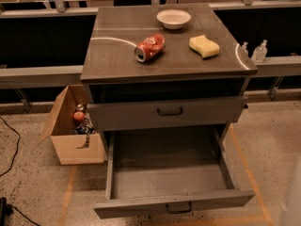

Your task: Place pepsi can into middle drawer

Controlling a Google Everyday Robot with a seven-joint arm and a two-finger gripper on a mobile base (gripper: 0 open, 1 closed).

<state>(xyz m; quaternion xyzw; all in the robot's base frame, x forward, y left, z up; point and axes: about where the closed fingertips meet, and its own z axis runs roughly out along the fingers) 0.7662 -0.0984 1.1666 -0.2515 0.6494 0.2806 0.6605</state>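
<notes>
The gripper is outside the camera view, so the state of its fingers cannot be told. The pepsi can is likewise not visible in this view, and its position cannot be told. The desk [117,55] stands at centre with a dark grey top. A white bowl [173,18] sits upright near the far edge of the top. A crushed red can [149,47] lies on its side near the middle, its silver end facing the front left. A yellow sponge [204,46] lies to the right of the red can, apart from it and from the bowl. A thin pale arc [113,40] curves across the left part of the top and ends close to the red can. Below the top is a dark recess, and beneath it the middle drawer [170,111] shows its grey front with a dark handle; whether it is fully pushed home cannot be told. The bottom drawer [169,173] is pulled far out towards the camera, with its grey floor exposed. On the floor to the left of the desk stands an open cardboard box [77,147] holding a round red object [78,116] and other small items. Two clear bottles [259,51] stand on a ledge to the right of the desk. A pale shape [294,197] touches the lower right edge and cannot be identified.
</notes>
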